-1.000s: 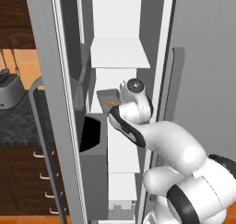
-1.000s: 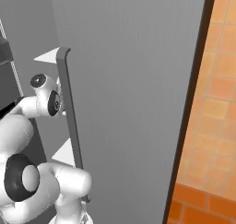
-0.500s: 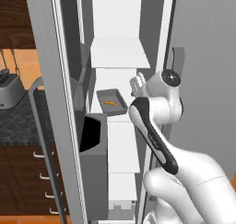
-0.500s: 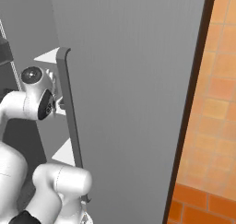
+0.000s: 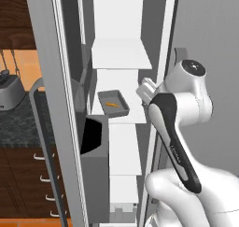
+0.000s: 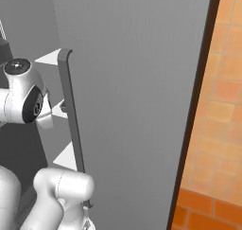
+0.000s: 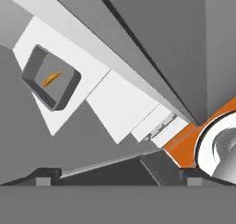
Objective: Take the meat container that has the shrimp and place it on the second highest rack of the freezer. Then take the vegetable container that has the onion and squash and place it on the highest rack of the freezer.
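The freezer [image 5: 163,44] stands open with its white shelves showing. The meat container [image 5: 113,103], a deep grey tray, rests on the second highest rack [image 5: 133,115], and the small orange shrimp [image 5: 111,104] lies inside it. Above it is the highest rack [image 5: 121,53], which is bare. My gripper [image 5: 146,88] hangs just right of the tray, apart from it and holding nothing. In the hand view my gripper [image 7: 117,176] is open, its tips spread wide, with the meat container [image 7: 50,78] and the shrimp [image 7: 51,79] far off at the upper left. The vegetable container, onion and squash are out of view.
The freezer door [image 5: 46,104] swings out on the left with a dark bin [image 5: 91,137]. A grey appliance [image 5: 9,93] sits on a dark counter above wooden drawers [image 5: 28,174]. A grey door panel with a long handle [image 6: 71,120] is close on my right, with an orange tile wall [image 6: 212,129] beyond it.
My hand has pulled back from over the tray, up and to the right, out of the freezer. The tray stays on its rack with the shrimp inside.
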Robot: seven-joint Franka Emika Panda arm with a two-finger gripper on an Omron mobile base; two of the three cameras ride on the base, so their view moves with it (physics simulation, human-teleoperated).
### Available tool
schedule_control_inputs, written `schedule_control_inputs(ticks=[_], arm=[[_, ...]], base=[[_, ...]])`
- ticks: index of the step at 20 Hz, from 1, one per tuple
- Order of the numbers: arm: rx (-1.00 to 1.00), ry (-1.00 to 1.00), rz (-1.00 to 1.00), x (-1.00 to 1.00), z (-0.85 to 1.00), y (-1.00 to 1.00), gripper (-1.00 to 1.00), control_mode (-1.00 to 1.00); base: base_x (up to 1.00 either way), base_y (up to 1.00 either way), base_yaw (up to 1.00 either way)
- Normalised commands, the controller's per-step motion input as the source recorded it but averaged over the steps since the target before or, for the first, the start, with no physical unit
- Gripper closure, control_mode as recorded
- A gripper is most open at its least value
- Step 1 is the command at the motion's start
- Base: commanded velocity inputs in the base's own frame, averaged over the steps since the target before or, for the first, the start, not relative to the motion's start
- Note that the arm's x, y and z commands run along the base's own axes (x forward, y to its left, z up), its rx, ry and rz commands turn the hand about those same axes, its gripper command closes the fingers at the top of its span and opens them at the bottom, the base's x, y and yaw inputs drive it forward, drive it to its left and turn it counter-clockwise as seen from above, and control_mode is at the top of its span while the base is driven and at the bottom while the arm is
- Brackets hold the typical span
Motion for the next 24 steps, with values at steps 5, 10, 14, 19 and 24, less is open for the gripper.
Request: schedule_control_inputs(ticks=[5, 10, 14, 19, 24], arm=[[-0.33, 0.2, 0.33, -0.53, 0.13, -0.36, -1.0, -1.0], [-0.18, 0.03, 0.45, -0.51, 0.0, -0.4, -1.0, -1.0], [-0.03, -0.05, 0.36, -0.66, 0.0, -0.26, -1.0, -1.0], [0.0, -0.04, 0.09, -0.27, 0.0, -0.04, -1.0, 1.0], [0.0, 0.0, 0.0, 0.0, 0.0, 0.0, -1.0, 1.0]], base=[[0.0, 0.0, 0.0], [0.0, 0.0, 0.0], [0.0, 0.0, 0.0], [-0.53, -0.09, 0.17], [-0.59, -0.11, 0.74]])
